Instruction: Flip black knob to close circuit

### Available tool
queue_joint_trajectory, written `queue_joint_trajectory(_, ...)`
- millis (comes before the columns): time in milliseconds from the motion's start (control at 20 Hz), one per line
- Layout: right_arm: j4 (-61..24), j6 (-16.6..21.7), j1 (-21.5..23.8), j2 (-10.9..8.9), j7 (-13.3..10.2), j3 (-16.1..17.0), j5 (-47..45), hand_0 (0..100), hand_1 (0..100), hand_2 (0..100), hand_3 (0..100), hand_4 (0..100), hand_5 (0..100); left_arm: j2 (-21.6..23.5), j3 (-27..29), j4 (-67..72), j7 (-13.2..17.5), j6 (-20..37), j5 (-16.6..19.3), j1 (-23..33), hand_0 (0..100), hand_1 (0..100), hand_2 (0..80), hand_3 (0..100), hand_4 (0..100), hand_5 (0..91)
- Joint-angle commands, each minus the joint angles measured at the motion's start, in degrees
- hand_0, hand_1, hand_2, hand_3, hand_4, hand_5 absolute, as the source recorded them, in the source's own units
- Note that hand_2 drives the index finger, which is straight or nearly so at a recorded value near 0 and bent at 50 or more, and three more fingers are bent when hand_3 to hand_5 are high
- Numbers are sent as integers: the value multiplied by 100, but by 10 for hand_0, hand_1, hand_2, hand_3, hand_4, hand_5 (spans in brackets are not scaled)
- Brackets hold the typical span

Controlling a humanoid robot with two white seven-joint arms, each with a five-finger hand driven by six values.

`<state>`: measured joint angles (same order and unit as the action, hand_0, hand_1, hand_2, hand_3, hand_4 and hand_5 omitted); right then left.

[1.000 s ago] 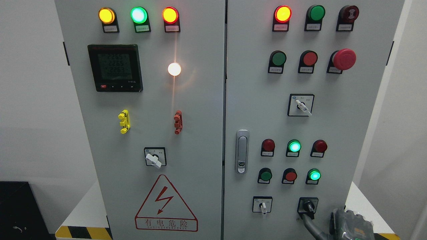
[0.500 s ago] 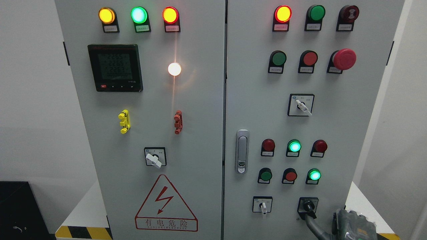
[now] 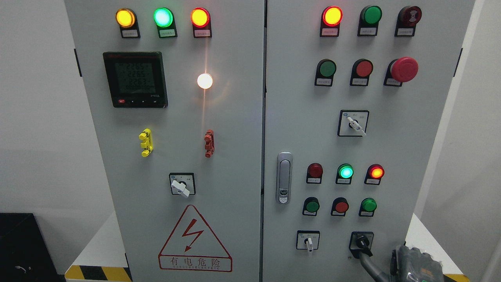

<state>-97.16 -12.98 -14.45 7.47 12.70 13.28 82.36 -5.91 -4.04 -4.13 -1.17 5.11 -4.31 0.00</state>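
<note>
- Right hand (image 3: 411,266), low at the right corner: dark grey housing, boxy and faceted, with paler scuffed edges.
- One grey finger (image 3: 367,264), slim, rounded and smooth, tube-like in form.
- Small green speck on the housing's lower edge.
- Black recessed panels across the housing.

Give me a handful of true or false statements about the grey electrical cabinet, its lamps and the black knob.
1. A finger of the right hand touches the black rotary knob at the lower right. True.
2. The round red lamp right of the glowing green lamp is lit. True.
3. The big red mushroom button sits on the left door. False: it is on the right door.
4. The yellow triangle warning sign hangs above the meter. False: the red-outlined triangle sign is below the black digital meter.
</note>
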Motion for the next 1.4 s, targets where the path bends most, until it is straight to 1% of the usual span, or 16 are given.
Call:
queue_joint_trajectory(0,-49,-3,-14,0,-5,87,-45,0,0,909,1000,977,998,3,0,0,3,-1,1,35,120,556,0,0,0,0)
queue_joint_trajectory(1050,-93,23,-32,18,-5,70,-124,0,0,907,1000,977,999,3,0,0,3,-1,1,35,120,556,0,0,0,0)
queue_joint_trajectory(1350,-84,49,-14,18,-5,-79,-133,0,0,906,1000,976,999,3,0,0,3,-1,1,35,120,556,0,0,0,0)
